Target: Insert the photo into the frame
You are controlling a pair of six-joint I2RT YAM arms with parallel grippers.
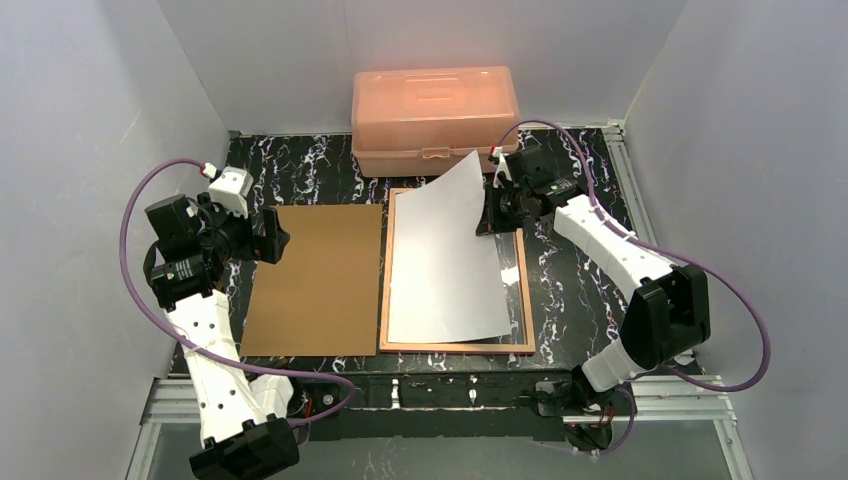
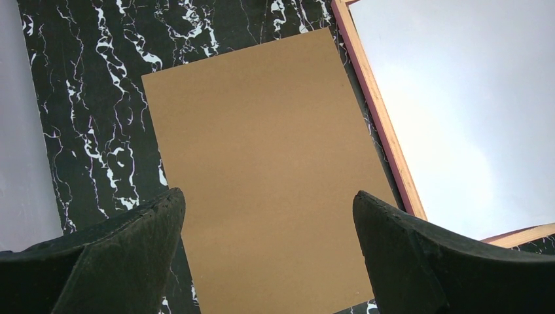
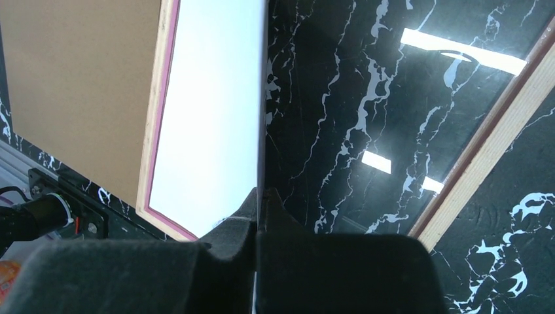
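The right gripper (image 3: 260, 199) is shut tight on the right edge of the photo (image 1: 440, 260). The photo lies white side up in the frame (image 1: 455, 347), with its far corner lifted. The left gripper (image 2: 268, 203) hangs wide open over the brown board (image 1: 315, 280).

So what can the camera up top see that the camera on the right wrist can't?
Only the top view shows the salmon-pink lidded box at the back, the left arm, and the far corner of the photo lifted up. Only the right wrist view shows, close up, the right fingers pinched shut on the photo's edge, and bright light reflections in the clear pane of the frame. Both show the photo white side up on the frame, the brown backing board beside it, and the black marble table.
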